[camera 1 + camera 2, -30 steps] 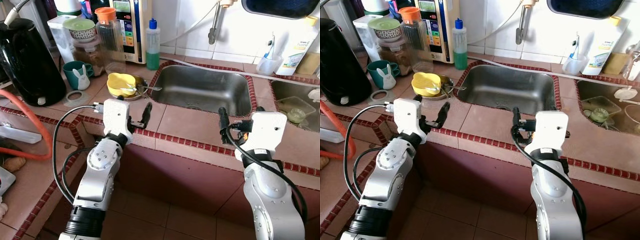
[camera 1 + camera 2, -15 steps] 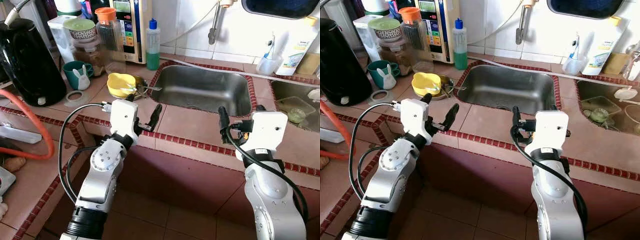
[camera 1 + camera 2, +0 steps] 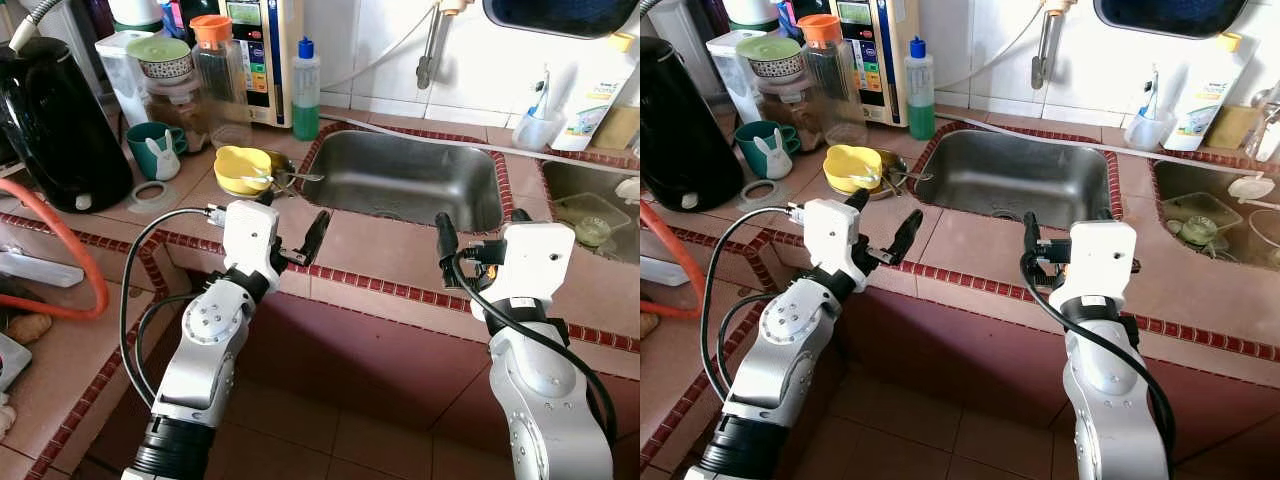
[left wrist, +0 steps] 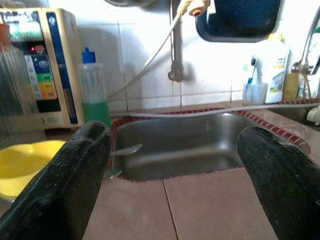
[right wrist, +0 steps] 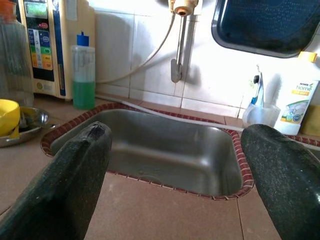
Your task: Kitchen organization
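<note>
Partly hidden by the left pincer (image 3: 292,222), the yellow bowl (image 3: 241,167) sits far-left; both it and the right pincer (image 3: 478,228) gape wide, released, over the desk (image 3: 370,245).

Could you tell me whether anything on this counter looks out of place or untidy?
The yellow bowl sits tilted in a metal dish right at the sink's left rim, with a spoon jutting over the basin. Both grippers, left gripper and right gripper, hover open and hold nothing.

Beside the sink (image 3: 410,180), the black kettle (image 3: 50,115) is cut off; the second basin's (image 3: 590,200) contents are unclear.
</note>
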